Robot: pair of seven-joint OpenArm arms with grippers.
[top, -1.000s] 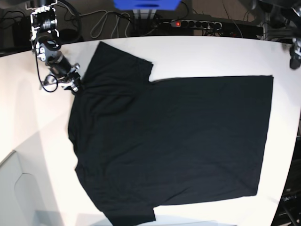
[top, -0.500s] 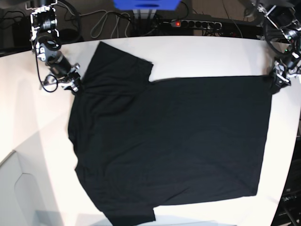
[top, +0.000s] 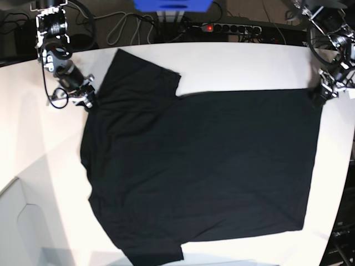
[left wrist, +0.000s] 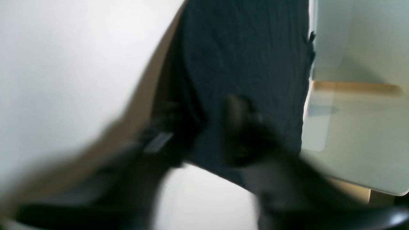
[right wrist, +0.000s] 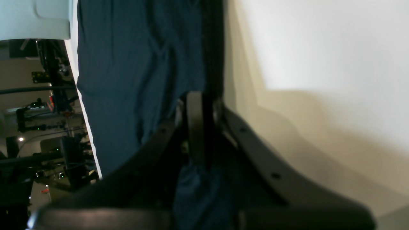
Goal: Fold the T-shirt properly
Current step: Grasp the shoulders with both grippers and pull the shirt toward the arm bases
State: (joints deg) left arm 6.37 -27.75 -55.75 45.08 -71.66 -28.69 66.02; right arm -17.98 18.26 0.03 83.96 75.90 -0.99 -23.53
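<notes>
The black T-shirt [top: 199, 166] lies spread flat on the white table [top: 244, 61], sleeves toward the left of the base view. My right gripper [top: 86, 98] sits at the shirt's upper-left corner by the sleeve. In the right wrist view this right gripper [right wrist: 198, 105] is shut, with T-shirt fabric [right wrist: 134, 70] bunched in it. My left gripper [top: 320, 94] is at the hem's upper-right corner. In the blurred left wrist view the left gripper [left wrist: 201, 127] straddles the T-shirt [left wrist: 243, 57] corner, and how far it has closed is unclear.
A power strip [top: 244, 27] and loose cables run along the table's back edge, beside a blue object [top: 172, 4]. A pale grey panel [top: 22, 221] sits off the table's lower left. The table edge lies just right of the hem.
The left arm came in from the upper right and settled at the hem's upper-right corner, its fingers drawing together around the fabric. The right arm and the shirt have not moved.
</notes>
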